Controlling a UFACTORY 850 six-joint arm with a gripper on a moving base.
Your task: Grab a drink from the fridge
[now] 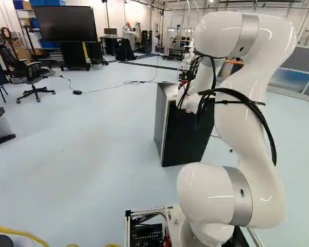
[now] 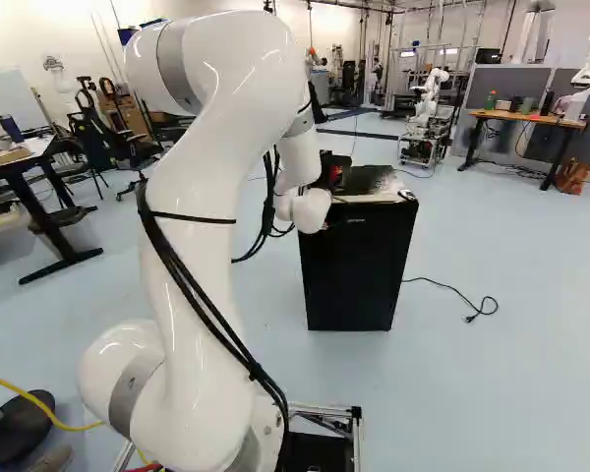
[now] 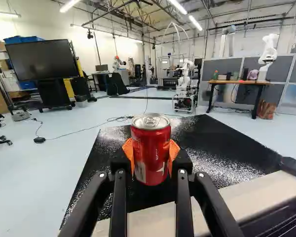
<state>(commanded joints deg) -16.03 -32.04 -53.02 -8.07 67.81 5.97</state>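
Beyond the white wrist in the right base view, my gripper (image 2: 331,169) is partly hidden at the top of the black fridge (image 2: 359,267). The wrist view shows the gripper (image 3: 150,160) shut on a red drink can (image 3: 151,148), with its orange pads pressed against two sides. The can is upright, its silver lid facing up. Under it lies the fridge's glossy black top (image 3: 212,143), with a pale front edge; whether the can's base touches it, I cannot tell. The fridge door looks closed, and its inside is hidden.
A cable (image 2: 452,287) runs over the floor beside the fridge. Farther off stand another robot (image 2: 430,93), a wooden-topped table (image 2: 526,117) with objects on it, a large screen (image 1: 64,23) and an office chair (image 1: 33,77). A yellow cable (image 1: 15,231) lies near the base.
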